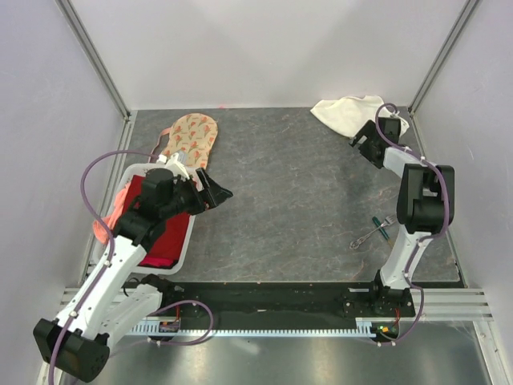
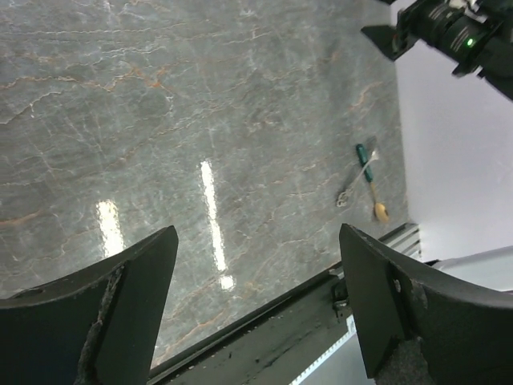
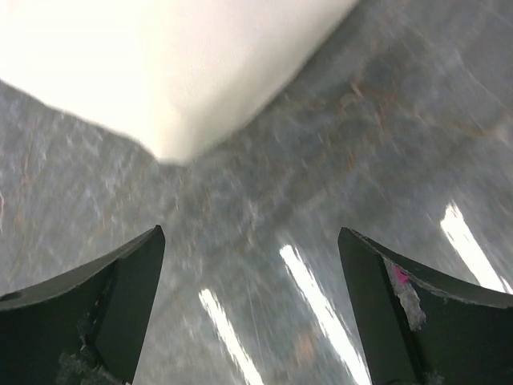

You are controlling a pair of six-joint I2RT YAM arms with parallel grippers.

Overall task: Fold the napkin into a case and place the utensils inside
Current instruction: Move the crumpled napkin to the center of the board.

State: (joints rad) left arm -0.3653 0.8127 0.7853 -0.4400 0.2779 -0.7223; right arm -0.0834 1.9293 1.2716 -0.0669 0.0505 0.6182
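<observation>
The napkin [image 1: 349, 112] lies bunched, it seems, in the far right corner of the counter [image 1: 280, 184]. It is soft, thin and light, so it will sag; the loose corner nearest the right tool [image 1: 365, 144] looks best to pinch. That tool hovers beside it, spread and empty, as is the left tool [image 1: 212, 192]. The slim utensils [image 1: 373, 233] lie near right.

My two arms stand at the near edge of the table [image 1: 288, 184]. The napkin [image 1: 349, 112] lies in the far right corner, with my right pincer [image 1: 358, 143] hanging just in front of it. The utensils [image 1: 373, 233] lie together near the right edge, toward the front. A tray [image 1: 188, 237] sits at the left edge with a cloth [image 1: 160, 233] in it. Another cloth [image 1: 191, 136] lies just behind the tray. My left pincer [image 1: 218, 186] hangs just right of the tray's far end.
</observation>
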